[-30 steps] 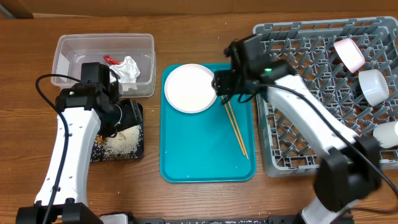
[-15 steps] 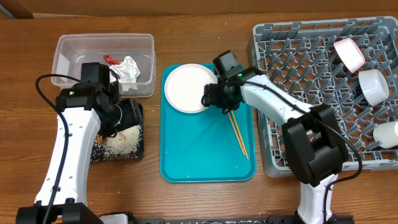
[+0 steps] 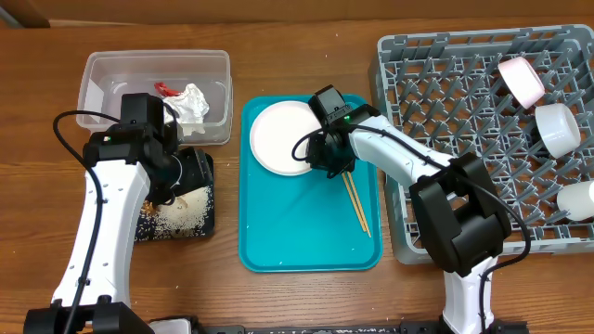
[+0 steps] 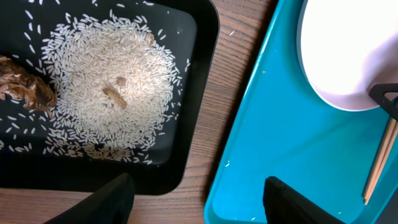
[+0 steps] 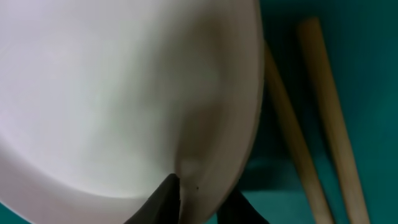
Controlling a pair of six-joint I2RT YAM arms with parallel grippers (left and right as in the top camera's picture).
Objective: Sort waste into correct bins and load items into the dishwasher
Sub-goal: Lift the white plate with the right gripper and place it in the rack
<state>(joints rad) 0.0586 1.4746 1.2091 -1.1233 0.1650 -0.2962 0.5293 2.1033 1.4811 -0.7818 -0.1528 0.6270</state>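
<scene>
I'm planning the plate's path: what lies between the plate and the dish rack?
Overhead view: the right pincer at the rim of the plate, then the chopsticks on the teal tray.

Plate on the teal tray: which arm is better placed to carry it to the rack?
Right. The right gripper is closing on the plate's rim, next to the rack; the left gripper hangs open by the black tray.

From overhead I see a brown wooden table, its grain running left to right and mostly covered by the trays, the dish rack, the plastic box and my arms. The light on it is even and soft, and the shadows are faint. A pale patch cuts in at the far left corner; I cannot tell what it is.
</scene>
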